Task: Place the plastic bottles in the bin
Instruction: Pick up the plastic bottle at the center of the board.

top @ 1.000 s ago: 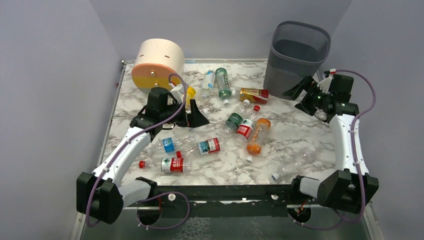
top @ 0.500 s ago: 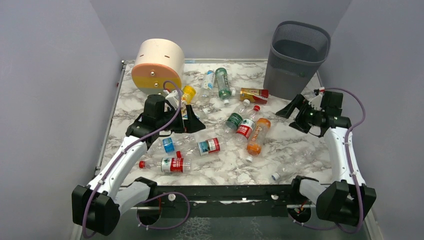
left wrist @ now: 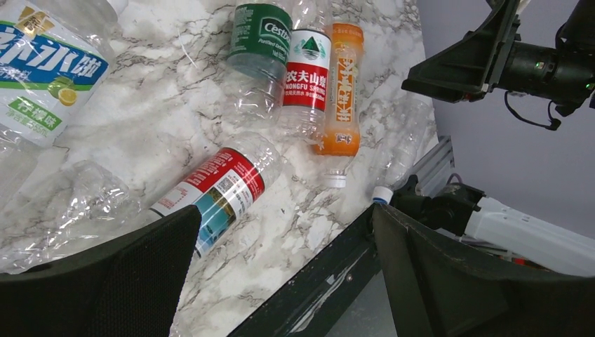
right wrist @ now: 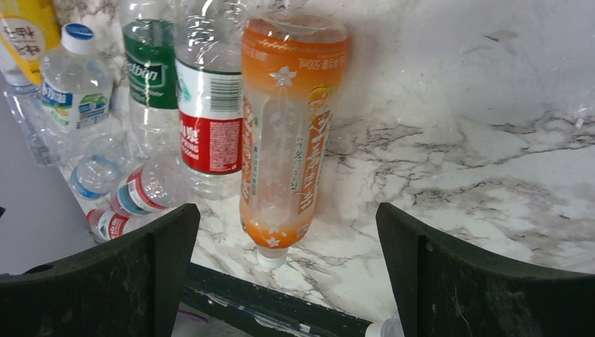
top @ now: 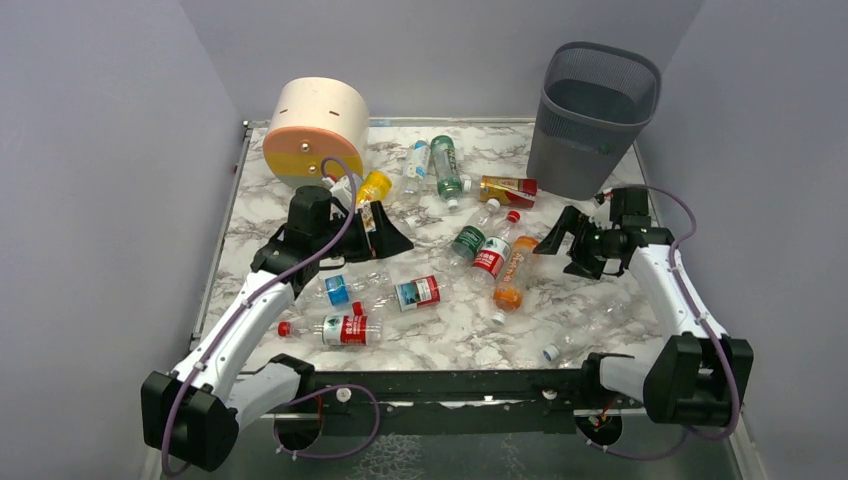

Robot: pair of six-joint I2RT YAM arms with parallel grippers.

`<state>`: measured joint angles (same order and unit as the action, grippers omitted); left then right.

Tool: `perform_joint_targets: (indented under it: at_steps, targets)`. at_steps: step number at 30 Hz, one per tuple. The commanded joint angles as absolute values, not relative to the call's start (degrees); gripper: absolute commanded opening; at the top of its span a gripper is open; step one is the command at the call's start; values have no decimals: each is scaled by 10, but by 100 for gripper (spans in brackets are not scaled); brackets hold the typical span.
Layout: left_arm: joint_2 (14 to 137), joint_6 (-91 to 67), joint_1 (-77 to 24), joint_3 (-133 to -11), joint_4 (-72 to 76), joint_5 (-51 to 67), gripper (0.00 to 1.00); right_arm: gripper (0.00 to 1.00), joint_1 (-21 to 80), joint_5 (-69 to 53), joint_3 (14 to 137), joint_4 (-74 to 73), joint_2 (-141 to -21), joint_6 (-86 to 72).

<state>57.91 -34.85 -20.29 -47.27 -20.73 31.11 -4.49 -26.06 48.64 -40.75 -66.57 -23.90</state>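
Observation:
Several plastic bottles lie scattered on the marble table (top: 600, 290). An orange bottle (top: 514, 272) lies beside a red-labelled clear one (top: 493, 255) and a green-labelled one (top: 468, 240). My right gripper (top: 567, 245) is open and empty just right of them; in the right wrist view the orange bottle (right wrist: 291, 133) lies ahead between my open gripper (right wrist: 288, 274). My left gripper (top: 378, 238) is open and empty above a red-and-blue-labelled bottle (top: 416, 293), which also shows in the left wrist view (left wrist: 214, 189). The dark mesh bin (top: 595, 115) stands at the back right.
The round beige-orange drawer unit (top: 315, 125) stands at the back left, a yellow bottle (top: 372, 187) beside it. More bottles lie near the back (top: 445, 165), the front left (top: 335, 328) and the front right (top: 590, 325). Walls close both sides.
My right arm has swung from beside the bin forward and left, down toward the orange bottle. My left gripper has barely shifted, staying open.

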Motion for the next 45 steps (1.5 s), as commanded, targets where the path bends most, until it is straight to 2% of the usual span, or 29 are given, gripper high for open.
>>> perform_joint_targets:
  at_steps: [1,8,18,28,38,45]
  targets:
    - [610,-363,-211,-510,-194,288,99,100,-43,-233,478,-371,-699,-225]
    - [633,-355,-219,-541,-205,292,99,100,-12,-210,458,-346,-715,-236]
    - [549,-371,-239,-440,-195,267,99,100,101,-142,428,-319,-728,-284]
    - [511,-360,-243,-411,-175,312,99,100,105,-109,412,-302,-701,-322]
    - [475,-317,-243,-405,-227,316,99,100,109,-127,421,-247,-753,-406]
    - [453,-318,-243,-403,-241,325,99,91,115,-102,431,-255,-760,-427]
